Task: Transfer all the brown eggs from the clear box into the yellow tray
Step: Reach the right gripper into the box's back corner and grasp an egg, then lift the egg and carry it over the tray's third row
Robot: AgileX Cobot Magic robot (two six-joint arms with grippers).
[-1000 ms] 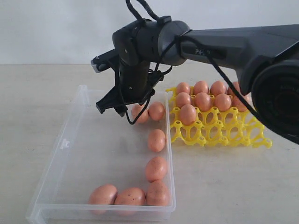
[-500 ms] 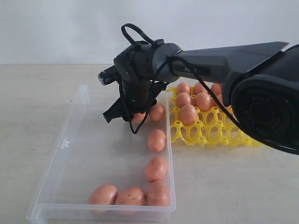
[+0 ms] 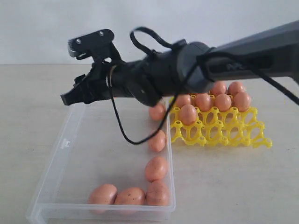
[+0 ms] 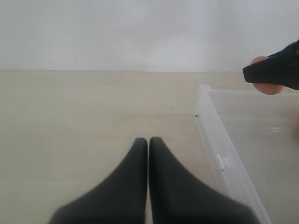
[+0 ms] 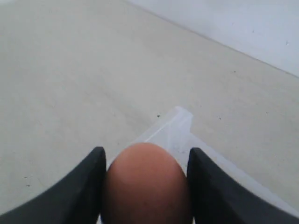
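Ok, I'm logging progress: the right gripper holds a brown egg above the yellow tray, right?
No. The right gripper holds a brown egg, but above a corner of the clear box, not the yellow tray; the right wrist view shows it.

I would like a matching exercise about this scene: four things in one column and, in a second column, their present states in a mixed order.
Things
1. left black tool
2. right black tool
3. clear rectangular plastic box
4. bright yellow plastic lattice tray

States
A. brown eggs sit in its round cups
B. shut on one brown egg
C. shut and empty
D. loose brown eggs lie on its floor

Pairs: 1-C, 2-B, 3-D, 4-A
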